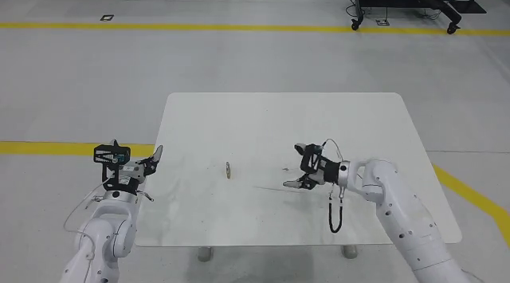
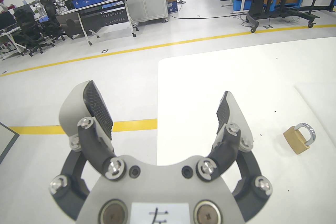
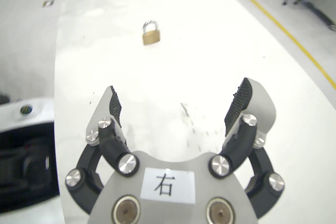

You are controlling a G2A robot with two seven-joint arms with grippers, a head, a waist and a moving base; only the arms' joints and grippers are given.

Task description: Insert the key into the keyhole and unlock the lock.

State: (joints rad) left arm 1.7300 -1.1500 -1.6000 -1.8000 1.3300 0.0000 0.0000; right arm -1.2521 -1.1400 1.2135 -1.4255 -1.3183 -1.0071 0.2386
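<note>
One padlock (image 3: pixel 151 37) upright, shackle (image 3: pixel 150 23) upward

The right claw (image 3: pixel 178 84) bears a white label (image 3: pixel 168 185) reading 右; the left claw (image 2: pixel 158 88) bears a second label (image 2: pixel 159 213) showing 左, partly cut off

The white table (image 1: pixel 279 119) has rounded corners. A brass padlock (image 1: pixel 228 170) with a silver shackle stands upright on it, about midway between the two end effectors: straight ahead of the right end effector (image 3: pixel 178 86) and well apart from it, and off to one side of the left end effector (image 2: pixel 158 96), which hangs at the table's edge. A small thin thing (image 3: pixel 184 107), too blurred to tell, lies just ahead of the right end effector. Dark specks dot the tabletop.
</note>
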